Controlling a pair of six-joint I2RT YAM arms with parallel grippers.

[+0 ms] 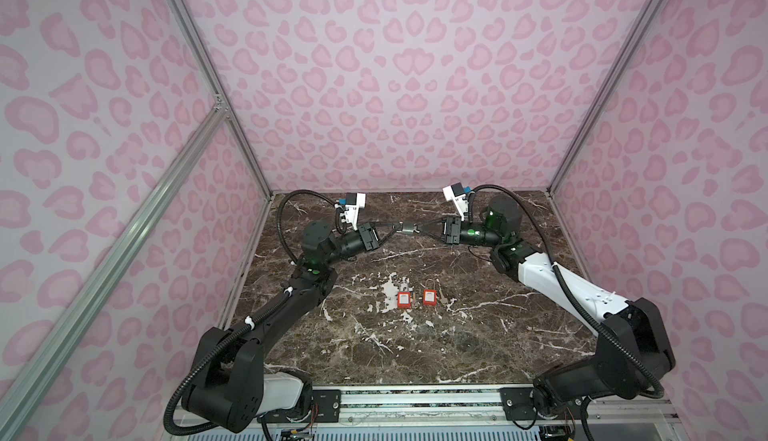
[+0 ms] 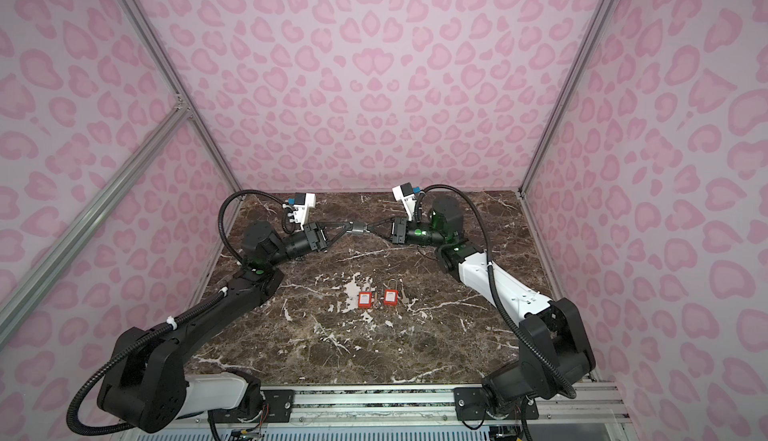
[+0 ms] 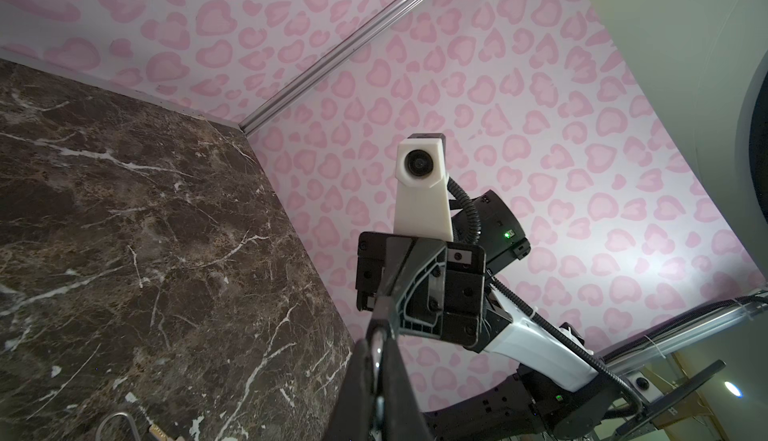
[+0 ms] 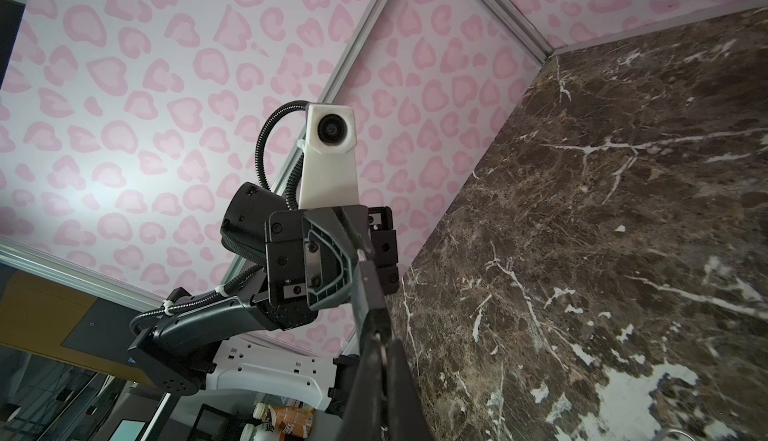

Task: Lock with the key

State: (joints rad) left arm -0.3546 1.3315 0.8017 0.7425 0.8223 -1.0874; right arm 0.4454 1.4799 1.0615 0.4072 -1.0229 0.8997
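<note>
Two closed grippers midair — left gripper (image 1: 397,227) clamps padlock (image 1: 408,227); right gripper (image 1: 418,230) pinched at its other end.

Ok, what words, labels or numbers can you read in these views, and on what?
Nothing reads clearly.
Left red padlock: white label, print too small.
Right red padlock: white label, print too small.
Bottle outside the cell, right wrist view: label blurred.
Grey padlock in mid-air: no marking visible.
</note>
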